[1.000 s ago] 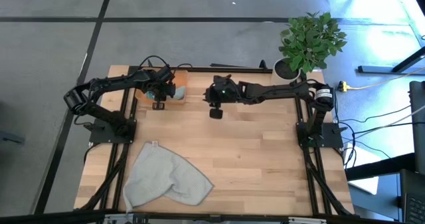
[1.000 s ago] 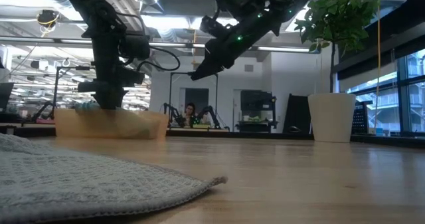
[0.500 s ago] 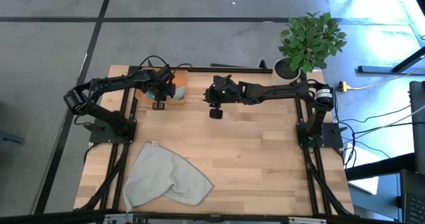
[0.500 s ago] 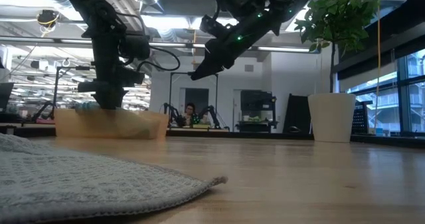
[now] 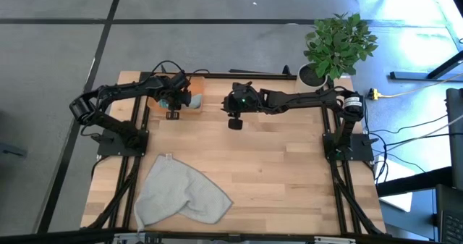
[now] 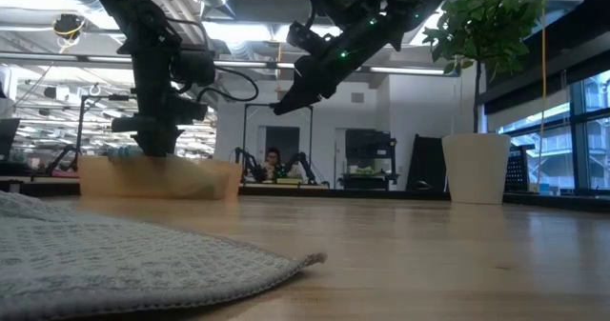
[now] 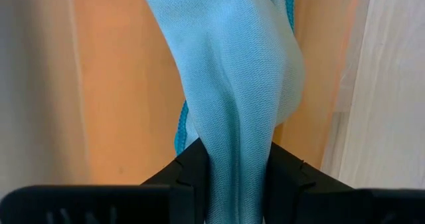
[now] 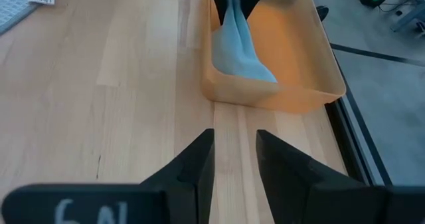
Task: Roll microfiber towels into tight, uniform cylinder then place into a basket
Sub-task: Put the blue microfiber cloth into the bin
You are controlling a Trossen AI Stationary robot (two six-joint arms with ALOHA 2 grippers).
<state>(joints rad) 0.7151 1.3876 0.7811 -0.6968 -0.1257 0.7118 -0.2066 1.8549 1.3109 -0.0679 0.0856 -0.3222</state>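
The left gripper (image 7: 234, 177) pinches the blue towel (image 7: 232, 71), which hangs straight down into the orange basket (image 8: 279, 91) at the table's far left corner. The grey towel (image 5: 177, 193) lies flat at the near left edge, nearer the left arm; the right gripper (image 8: 234, 157) hovers mid-table, partly open and empty.

Grey floor (image 5: 217, 5) — potted plant (image 5: 338, 43), bright windows (image 6: 558, 130).
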